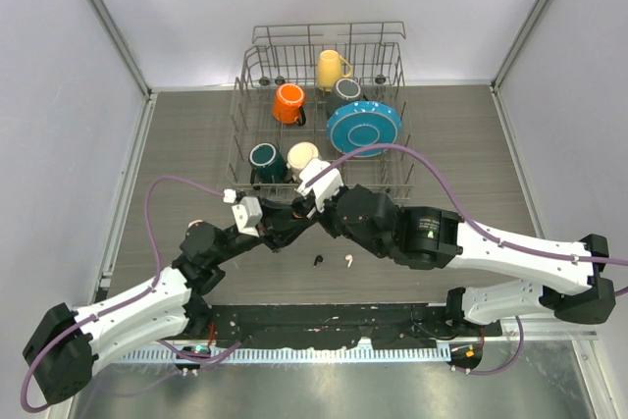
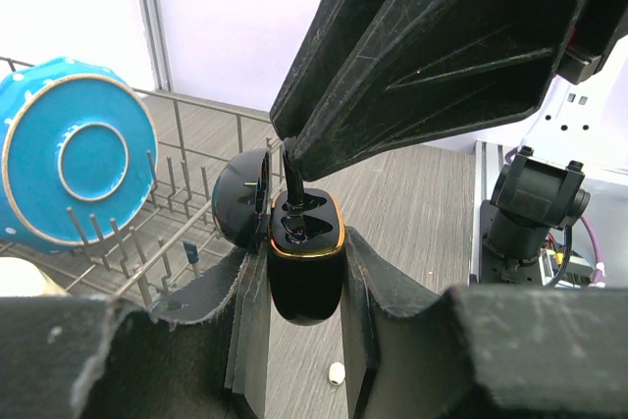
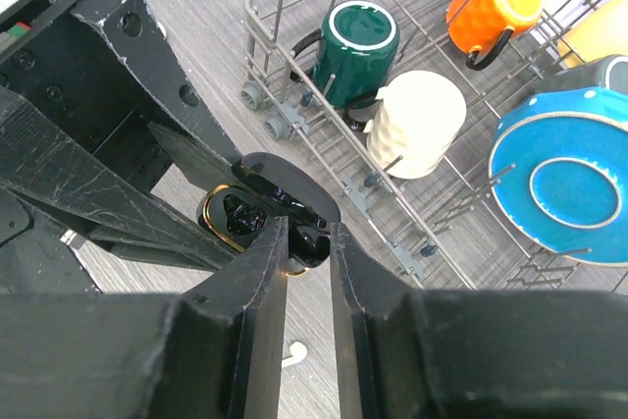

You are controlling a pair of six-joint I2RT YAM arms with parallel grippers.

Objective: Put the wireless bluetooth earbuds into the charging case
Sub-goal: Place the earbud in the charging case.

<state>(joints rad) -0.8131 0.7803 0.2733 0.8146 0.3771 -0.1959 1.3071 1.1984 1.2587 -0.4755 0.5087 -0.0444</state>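
My left gripper point(image 2: 306, 242) is shut on the black gold-rimmed charging case point(image 2: 306, 282), held upright above the table with its lid point(image 2: 238, 205) open. My right gripper point(image 3: 307, 233) is shut on a black earbud point(image 3: 316, 239), whose stem point(image 2: 291, 182) reaches down into the case's right-hand socket. The case also shows in the right wrist view point(image 3: 235, 215). In the top view both grippers point(image 1: 290, 219) point(image 1: 312, 207) meet just in front of the rack. A second black earbud point(image 1: 317, 261) and a white earbud point(image 1: 347, 261) lie on the table below. A second white earbud is not in view.
A wire dish rack point(image 1: 257, 51) stands right behind the grippers, holding orange point(image 1: 288, 102), yellow point(image 1: 331, 69), teal point(image 1: 265, 159) and cream point(image 1: 302, 156) mugs and a blue plate point(image 1: 363, 128). The purple cable point(image 1: 392, 152) loops over the rack's front edge.
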